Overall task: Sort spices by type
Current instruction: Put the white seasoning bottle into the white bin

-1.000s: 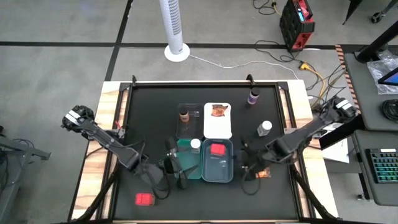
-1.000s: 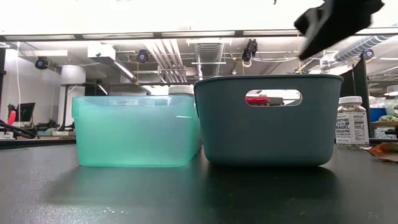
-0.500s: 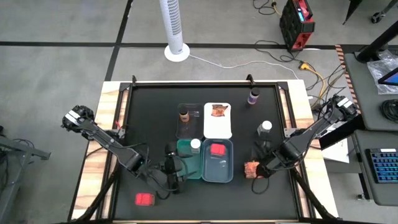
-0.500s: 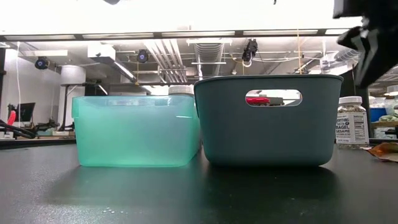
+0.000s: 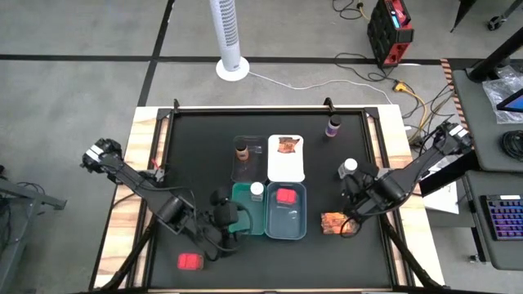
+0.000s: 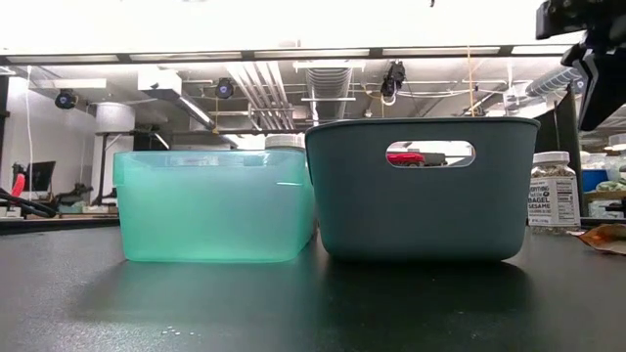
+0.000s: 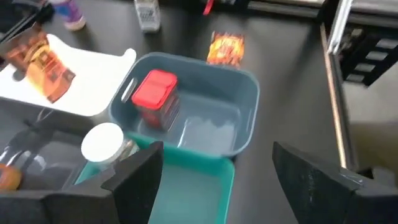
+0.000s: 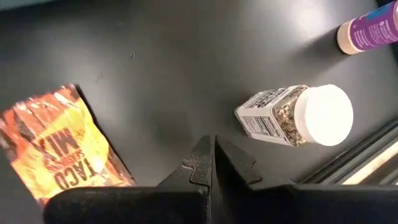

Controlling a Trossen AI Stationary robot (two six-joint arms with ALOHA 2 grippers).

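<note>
Spices' orange-red packet (image 5: 335,222) lies flat on the bench at 3 o'clock of the grey-blue tray (image 5: 286,211), uncovered since the right claw (image 5: 353,186), fingers together, withdrew toward 1 o'clock.

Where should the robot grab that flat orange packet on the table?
Probably by an edge, from straight above: the taco packet lies flat on the table beside the grey-blue tray, so nothing sticks up. The right gripper, shut now, hangs nearest.
</note>
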